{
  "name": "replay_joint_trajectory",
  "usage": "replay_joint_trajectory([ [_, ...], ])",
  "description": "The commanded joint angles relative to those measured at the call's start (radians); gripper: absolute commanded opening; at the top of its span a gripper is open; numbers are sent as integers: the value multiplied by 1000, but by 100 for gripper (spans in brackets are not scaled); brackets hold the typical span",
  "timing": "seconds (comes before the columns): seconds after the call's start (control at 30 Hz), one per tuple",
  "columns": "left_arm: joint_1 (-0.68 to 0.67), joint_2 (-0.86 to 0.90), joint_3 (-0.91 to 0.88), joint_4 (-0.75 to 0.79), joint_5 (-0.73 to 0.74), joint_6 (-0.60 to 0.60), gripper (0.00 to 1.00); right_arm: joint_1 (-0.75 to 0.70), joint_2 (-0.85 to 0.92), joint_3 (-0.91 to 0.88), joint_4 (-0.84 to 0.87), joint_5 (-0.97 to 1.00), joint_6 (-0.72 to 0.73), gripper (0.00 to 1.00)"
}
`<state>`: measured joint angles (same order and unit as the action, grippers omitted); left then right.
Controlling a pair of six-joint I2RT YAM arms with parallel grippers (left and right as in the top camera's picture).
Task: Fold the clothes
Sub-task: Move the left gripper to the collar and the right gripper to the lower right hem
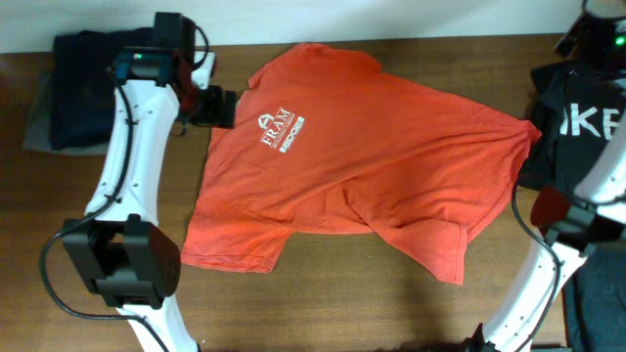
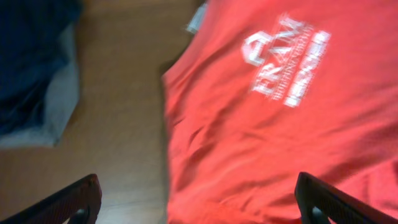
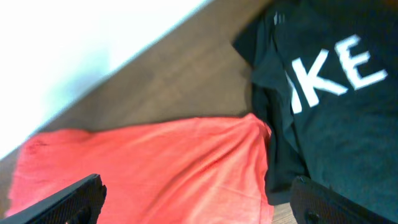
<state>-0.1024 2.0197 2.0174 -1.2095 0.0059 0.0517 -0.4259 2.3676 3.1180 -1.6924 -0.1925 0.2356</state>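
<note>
Orange-red T-shirt (image 1: 352, 156) lies spread but rumpled on the wooden surface (image 1: 323, 303), white logo up. The left hand (image 2: 199, 204) hangs open over its left edge and the right hand (image 3: 193, 202) hangs open over its right corner, beside a black garment (image 3: 336, 106). Neither holds anything. The spreading step looks nearly done. Folding next calls for pinching one edge.

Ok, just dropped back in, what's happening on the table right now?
An orange-red T-shirt lies spread out and rumpled on the table, white logo up, not yet folded. The left hand hovers open over the shirt's edge near the logo. The right hand is open at the opposite edge, beside a black garment with white lettering. Neither holds anything.
</note>
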Motion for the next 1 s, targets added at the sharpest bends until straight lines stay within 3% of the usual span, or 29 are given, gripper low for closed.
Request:
replay_joint_trajectory([
  [0.0, -26, -5, 8, 27, 61, 56, 99, 38, -103, 5, -6, -34, -4, 99],
  [0.17, -47, -5, 8, 0, 61, 56, 99, 142, -342, -214, -7, -13, -24, 99],
  [0.3, -47, -5, 8, 0, 58, 56, 99, 227, -618, -637, -6, 109, -19, 99],
  [0.57, -47, -5, 8, 79, 61, 55, 99, 288, -1015, -1390, -6, 32, 26, 99],
  [0.67, -47, -4, 8, 105, 78, 55, 99, 288, -1101, -1656, 2, 3, 85, 100],
  [0.77, -48, 0, 8, 115, 77, 55, 99, 288, -1138, -1857, 51, -35, 100, 93],
  [0.97, -47, 15, 8, 117, 77, 55, 99, 288, -1145, -2124, 240, -88, 126, 92],
])
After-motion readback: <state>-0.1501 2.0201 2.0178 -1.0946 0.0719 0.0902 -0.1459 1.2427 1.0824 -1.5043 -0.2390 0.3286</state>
